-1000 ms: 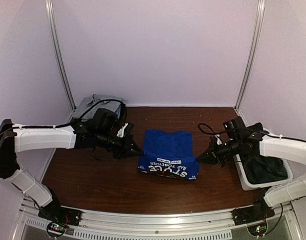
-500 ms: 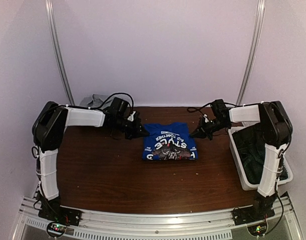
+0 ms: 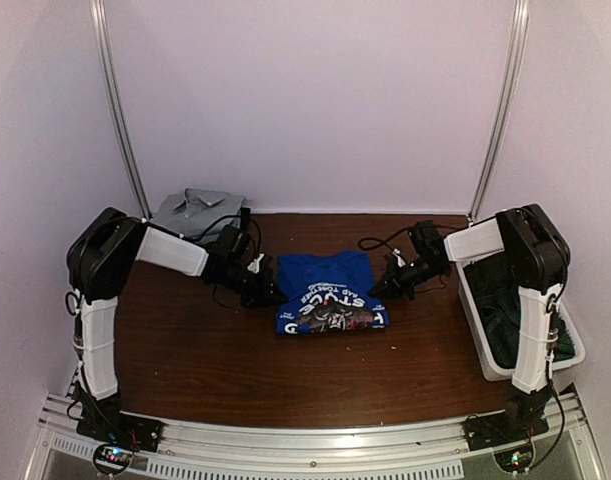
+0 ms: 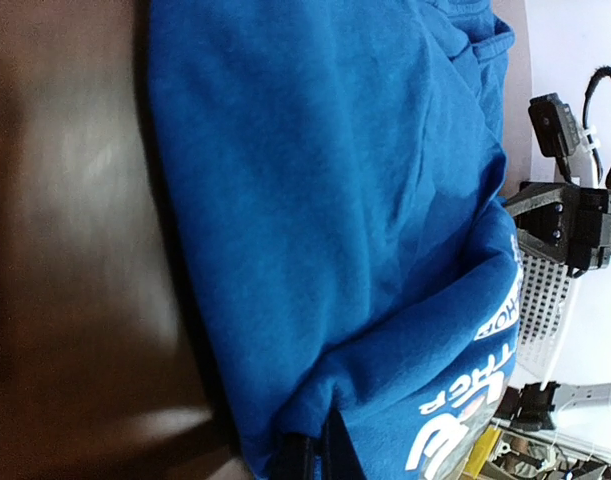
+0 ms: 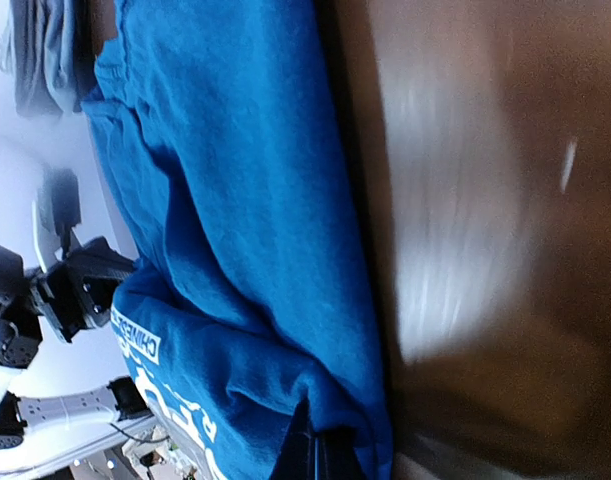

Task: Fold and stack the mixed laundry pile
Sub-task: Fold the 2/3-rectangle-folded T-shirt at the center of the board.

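Pale lilac walls close in a dark wooden table (image 3: pixel 205 360). From overhead you see the blue shirt (image 3: pixel 325 285) lying partly folded at the middle, nearer the far edge, with its printed panel turned up along the near side. That view also gives you the grey shirt (image 3: pixel 197 210) at the far left corner and the white bin (image 3: pixel 497 372) at the right edge, a dark green piece (image 3: pixel 495 310) inside it.

Your wrist cameras show mostly blue cloth and blurred wood. In each, the fingertips are cut off at the bottom of the frame, pressed together on a pinch of the shirt's edge. The print is only partly readable.

The left gripper (image 3: pixel 270 294) sits at the shirt's left edge and the right gripper (image 3: pixel 378 289) at its right edge, both low over the table. Each arm stands elbow-up, its forearm angled inward.
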Controlling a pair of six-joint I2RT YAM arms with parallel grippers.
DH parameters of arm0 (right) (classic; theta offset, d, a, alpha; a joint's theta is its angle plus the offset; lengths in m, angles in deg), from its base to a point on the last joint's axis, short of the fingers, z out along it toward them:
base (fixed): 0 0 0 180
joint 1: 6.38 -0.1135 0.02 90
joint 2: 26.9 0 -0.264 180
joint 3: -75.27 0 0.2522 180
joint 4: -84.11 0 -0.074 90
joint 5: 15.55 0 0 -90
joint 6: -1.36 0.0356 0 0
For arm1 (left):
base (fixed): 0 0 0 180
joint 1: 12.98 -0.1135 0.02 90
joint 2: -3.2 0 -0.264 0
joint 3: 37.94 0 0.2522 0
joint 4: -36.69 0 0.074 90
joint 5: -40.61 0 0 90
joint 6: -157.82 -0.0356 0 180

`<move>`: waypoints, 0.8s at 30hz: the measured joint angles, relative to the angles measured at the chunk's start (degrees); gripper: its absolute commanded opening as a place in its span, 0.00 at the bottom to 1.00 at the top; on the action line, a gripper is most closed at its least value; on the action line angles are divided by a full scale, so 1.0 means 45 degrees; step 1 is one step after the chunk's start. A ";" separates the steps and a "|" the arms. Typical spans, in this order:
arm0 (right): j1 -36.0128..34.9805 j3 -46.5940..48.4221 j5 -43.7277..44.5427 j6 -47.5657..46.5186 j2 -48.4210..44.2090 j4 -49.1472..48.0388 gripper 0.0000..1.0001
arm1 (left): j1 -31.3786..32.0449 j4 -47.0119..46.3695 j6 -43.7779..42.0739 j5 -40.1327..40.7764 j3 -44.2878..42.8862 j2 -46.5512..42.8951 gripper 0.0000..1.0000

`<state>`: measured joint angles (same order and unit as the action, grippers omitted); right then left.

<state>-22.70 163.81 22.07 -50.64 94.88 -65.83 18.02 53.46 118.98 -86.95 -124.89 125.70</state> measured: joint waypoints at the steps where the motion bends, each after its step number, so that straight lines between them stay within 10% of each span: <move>1: -0.0199 -0.0729 -0.0039 0.0019 -0.0461 -0.0180 0.00 | 0.0058 -0.0039 -0.0068 0.0015 0.0505 -0.0340 0.00; 9: -0.2244 -0.6309 0.0243 0.0821 -0.5105 -0.0151 0.03 | 0.1953 -0.0219 -0.0005 0.0165 0.5688 -0.4250 0.04; 16: -0.2195 -0.6227 0.0486 0.0180 -0.7223 0.1919 0.44 | 0.2089 0.1501 -0.0665 0.1069 0.6698 -0.7019 0.90; 24: -0.1783 -0.3128 0.0253 -0.1739 -0.7257 0.3759 0.40 | 0.1681 0.2982 -0.4347 0.2594 0.4425 -0.8971 0.81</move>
<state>-30.72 149.73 23.21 -58.47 62.22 -48.92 25.58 66.88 99.42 -75.28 -104.98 85.33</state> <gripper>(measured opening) 0.437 0.867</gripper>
